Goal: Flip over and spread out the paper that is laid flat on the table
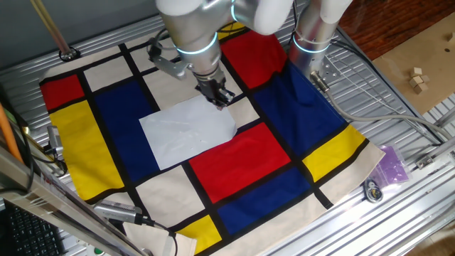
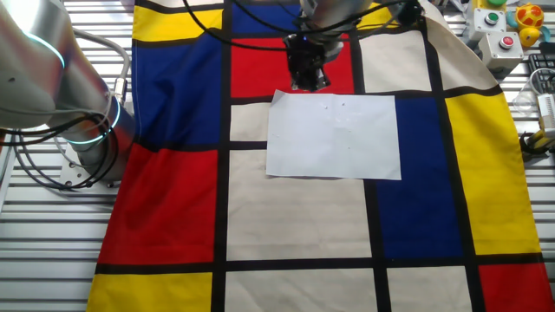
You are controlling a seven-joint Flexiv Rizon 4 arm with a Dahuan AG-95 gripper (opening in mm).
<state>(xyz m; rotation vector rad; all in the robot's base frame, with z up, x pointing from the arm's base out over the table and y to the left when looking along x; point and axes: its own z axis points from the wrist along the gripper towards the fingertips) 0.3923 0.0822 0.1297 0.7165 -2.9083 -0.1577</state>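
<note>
Gripper: the gripper point(image 1: 221, 97) is low over the cloth at one edge of the paper, near a corner; its dark fingers are not pinching the sheet, but whether they are spread or pressed together cannot be told from either view.
Paper: the paper point(image 2: 334, 136) lies flat near the middle of the cloth, covering part of a cream block and lapping onto the blue one beside it.
Cloth: the cloth point(image 2: 165, 217) of red, blue, yellow and cream blocks covers most of the table point(image 1: 409, 206); it is rumpled near the arm base.
Arm: the arm point(image 1: 192, 28) leans over the cloth above the paper; its base point(image 2: 82, 147) stands just off the cloth edge, cables point(image 2: 35, 160) looping beside it.
Around: a purple bag point(image 1: 392, 165) and a small round metal part point(image 1: 372, 190) lie on bare table by one cloth corner; a button box point(image 2: 501, 33) sits beyond another.
</note>
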